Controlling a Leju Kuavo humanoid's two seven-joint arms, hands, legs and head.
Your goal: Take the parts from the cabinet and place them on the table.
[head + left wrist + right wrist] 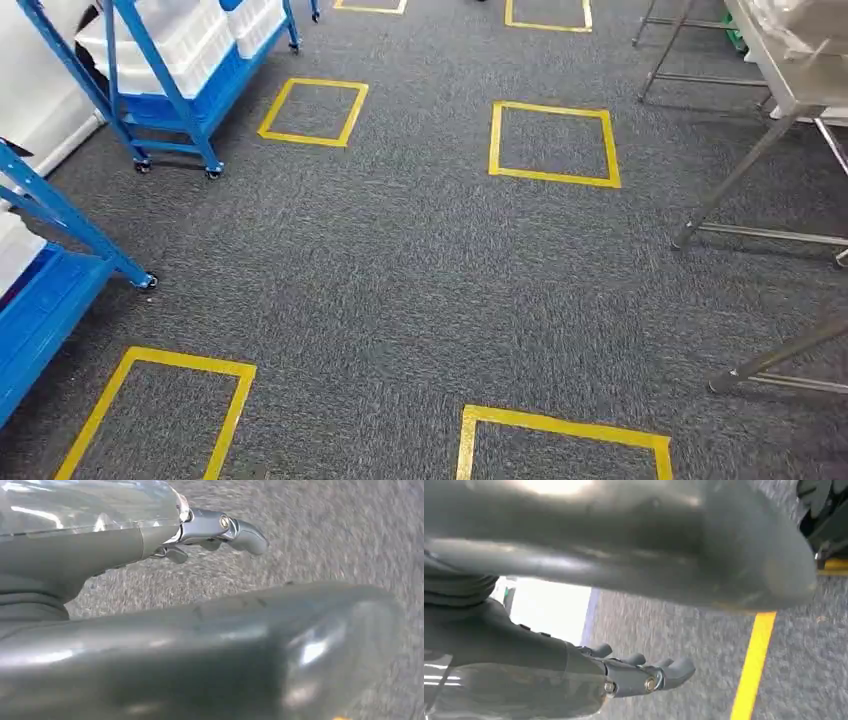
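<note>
Yellow tape squares (565, 440) mark the grey carpet at the lower frame. Both hands hang empty, left hand (210, 530) and right hand (639, 675) with fingers loosely extended. Judging by this, nothing is fetched yet: the blue cabinet (165, 80) with white bins stands upper left, the steel table (790, 85) upper right.

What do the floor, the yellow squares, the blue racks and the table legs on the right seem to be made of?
Floor: grey carpet, speckled matte pile.
Yellow squares: probably adhesive tape, thin flat strips.
Blue racks: likely painted metal, on small castors.
Table legs: bare metal, perhaps steel, silvery sheen.
</note>
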